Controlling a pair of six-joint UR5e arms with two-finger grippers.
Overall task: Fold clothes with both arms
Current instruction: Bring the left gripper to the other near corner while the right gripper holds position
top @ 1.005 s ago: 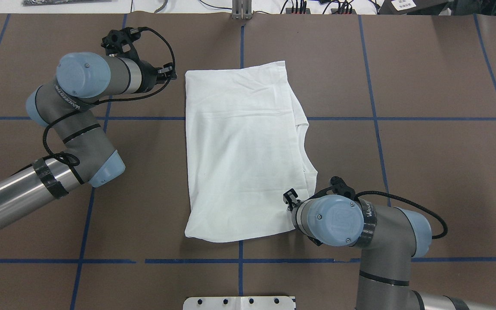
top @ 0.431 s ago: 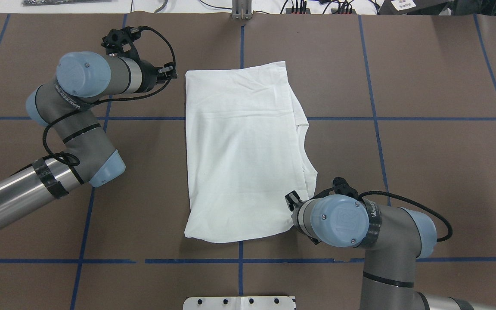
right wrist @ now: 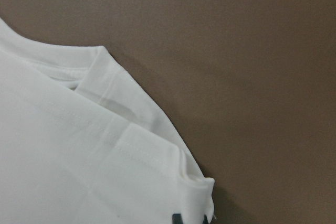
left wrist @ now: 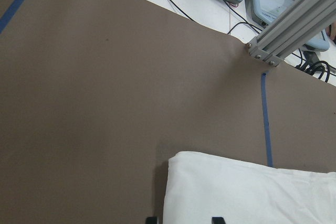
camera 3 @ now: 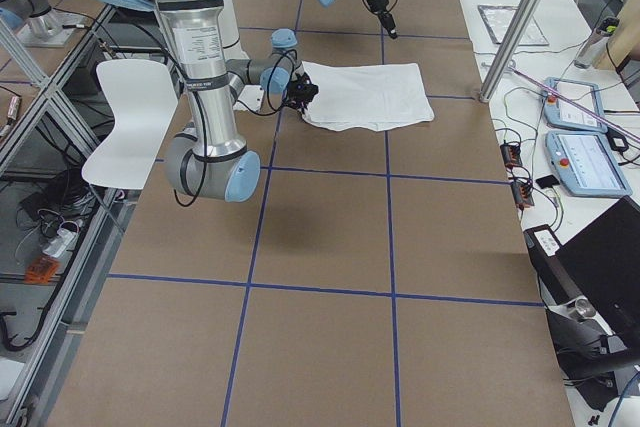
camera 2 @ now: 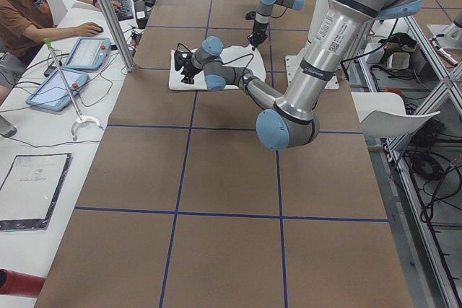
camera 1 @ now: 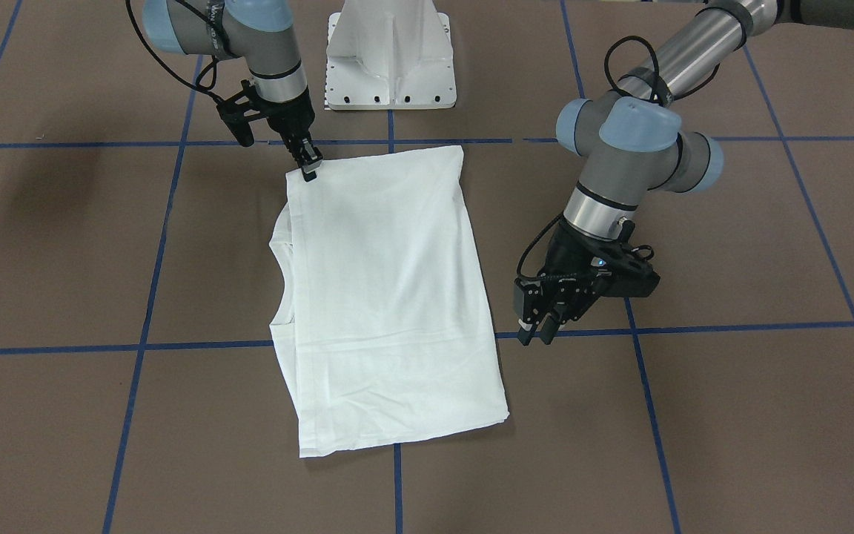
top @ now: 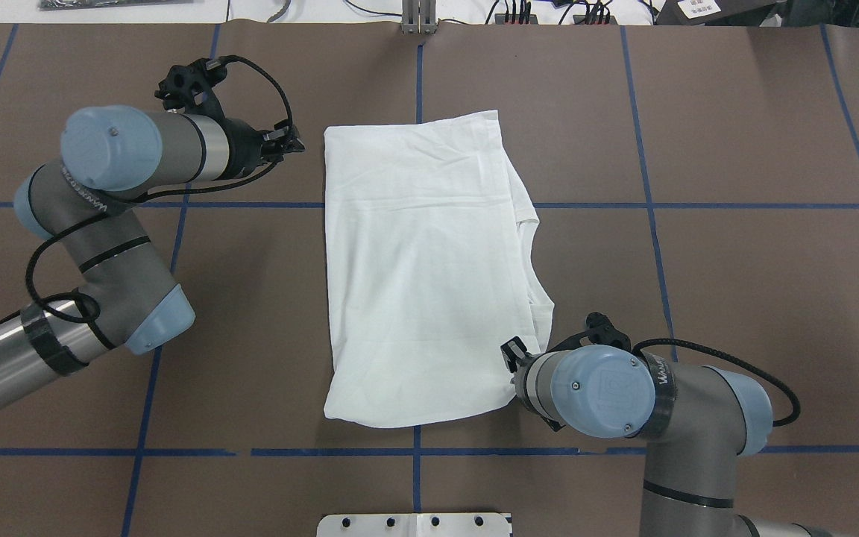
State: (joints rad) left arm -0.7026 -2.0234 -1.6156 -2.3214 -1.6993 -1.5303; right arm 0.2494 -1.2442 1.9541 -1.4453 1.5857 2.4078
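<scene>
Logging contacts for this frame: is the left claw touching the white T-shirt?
Apart. The front-facing view shows the left claw beside the T-shirt, with bare brown table between them; the overhead view shows the same gap.

One T-shirt (top: 422,268). Two arms: left arm (top: 105,224), right arm (top: 601,391). One white pedestal (camera 1: 390,52). One person (camera 2: 22,5).

Folded white T-shirt (camera 1: 390,297), right gripper (camera 1: 310,172) pinching its corner, left gripper (camera 1: 536,335) just beside

Brown worktop (top: 735,298) gridded with blue tape (top: 698,205) carries a folded white T-shirt (top: 422,268), one corner at the right end effector (camera 1: 310,172), another near the left end effector (camera 1: 536,335)
</scene>
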